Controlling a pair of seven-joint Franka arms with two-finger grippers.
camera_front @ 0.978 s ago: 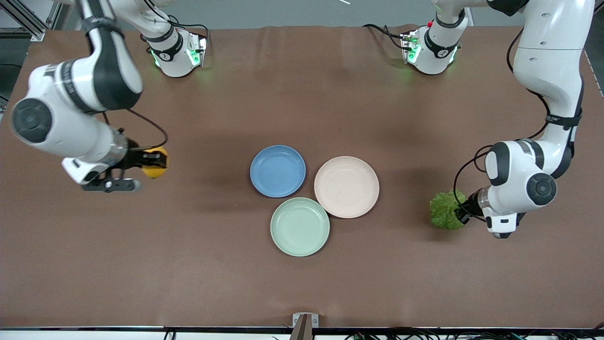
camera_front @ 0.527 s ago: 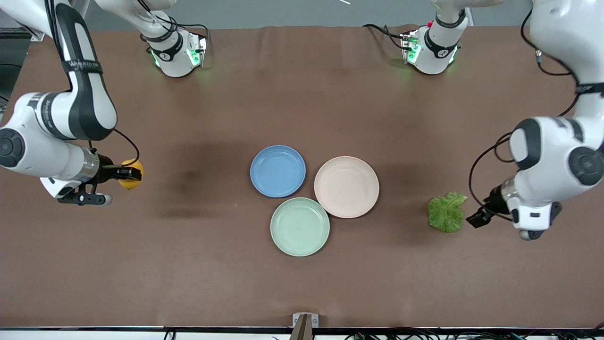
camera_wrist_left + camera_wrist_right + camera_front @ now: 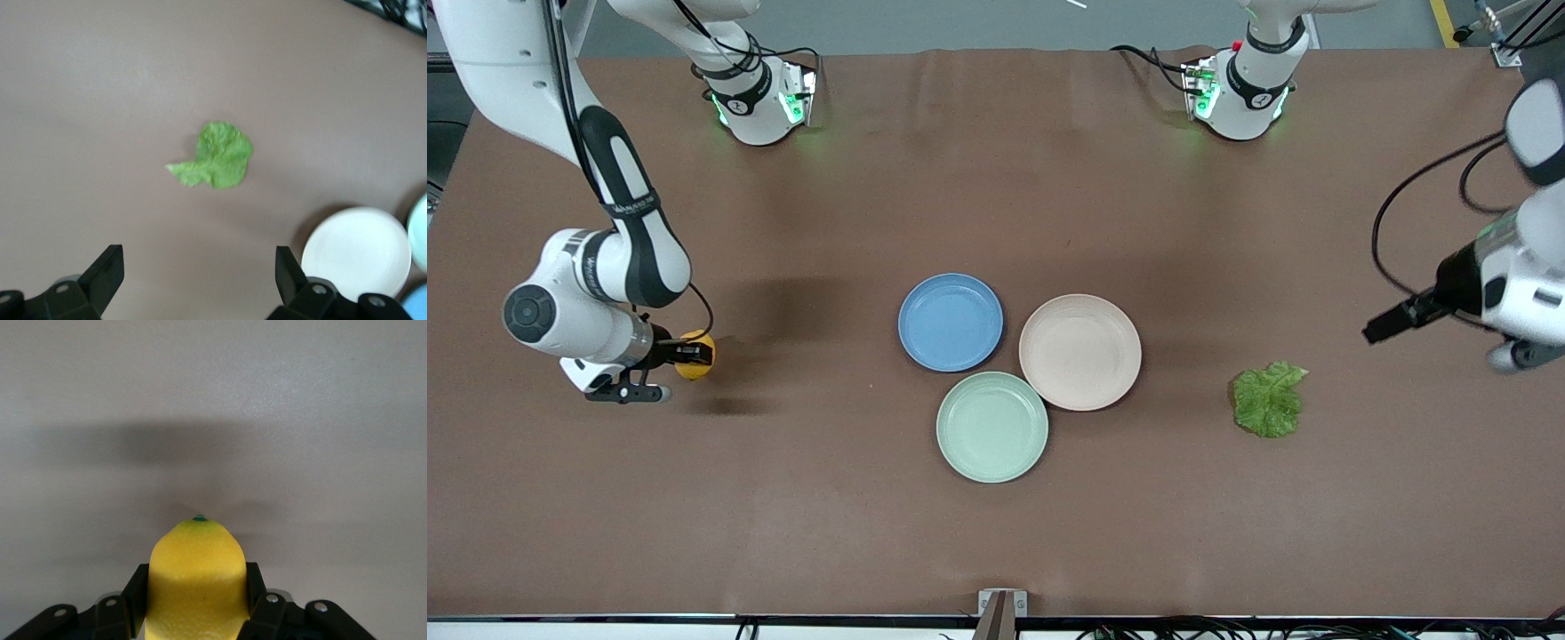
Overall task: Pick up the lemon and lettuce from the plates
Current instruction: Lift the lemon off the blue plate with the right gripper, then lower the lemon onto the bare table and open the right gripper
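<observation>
My right gripper (image 3: 696,355) is shut on the yellow lemon (image 3: 690,340), low over the bare table toward the right arm's end. In the right wrist view the lemon (image 3: 195,567) fills the gap between the fingers (image 3: 131,600). The green lettuce (image 3: 1268,401) lies flat on the table toward the left arm's end, beside the beige-pink plate (image 3: 1080,352). My left gripper (image 3: 1384,324) is open and empty, raised above the table; its wrist view shows the lettuce (image 3: 218,157) well clear of the open gripper (image 3: 198,277). The blue plate (image 3: 951,322) is empty.
A mint-green plate (image 3: 992,427), empty, touches the blue and beige-pink plates on the side nearer the front camera. The beige-pink plate (image 3: 355,251) also shows in the left wrist view. The two arm bases (image 3: 760,98) stand along the table's back edge.
My left gripper let go of the lettuce, opened, and rose away toward the left arm's end. My right gripper lowered with the lemon still held.
</observation>
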